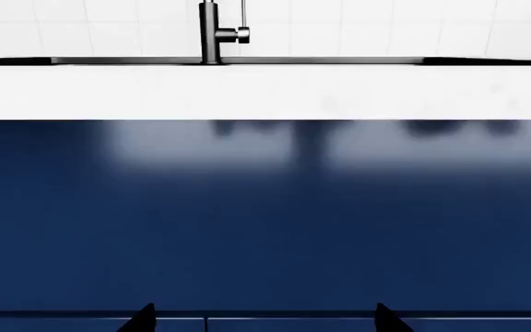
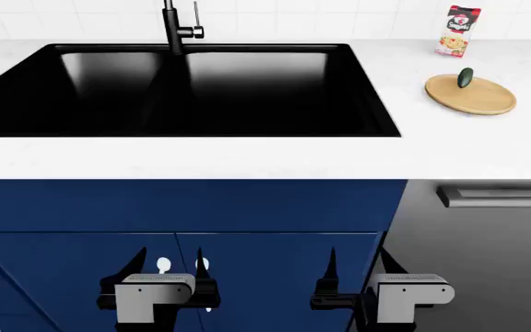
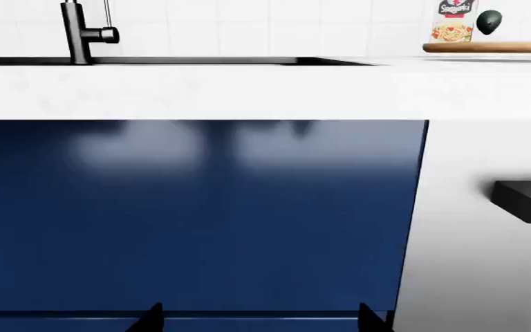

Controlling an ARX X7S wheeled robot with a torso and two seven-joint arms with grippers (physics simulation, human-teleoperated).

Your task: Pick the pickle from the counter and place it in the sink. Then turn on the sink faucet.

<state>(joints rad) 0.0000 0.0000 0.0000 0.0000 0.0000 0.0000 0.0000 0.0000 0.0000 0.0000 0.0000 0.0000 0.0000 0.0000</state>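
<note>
The small dark green pickle [image 2: 464,77] stands on the far edge of a round wooden board [image 2: 473,97] on the white counter [image 2: 247,155], right of the black double-basin sink [image 2: 182,90]. It also shows in the right wrist view [image 3: 489,21]. The black sink faucet [image 2: 172,26] rises behind the sink's divider, its side lever pointing right; it shows in the left wrist view [image 1: 212,34] and the right wrist view [image 3: 78,32]. My left gripper [image 2: 168,266] and right gripper [image 2: 356,266] are open and empty, low before the blue cabinet doors, well below counter height.
A spaghetti box [image 2: 456,30] stands against the tiled wall behind the board. Blue cabinet doors [image 2: 182,207] run under the sink. A grey dishwasher front with a bar handle [image 2: 496,196] is at the right, close to my right gripper.
</note>
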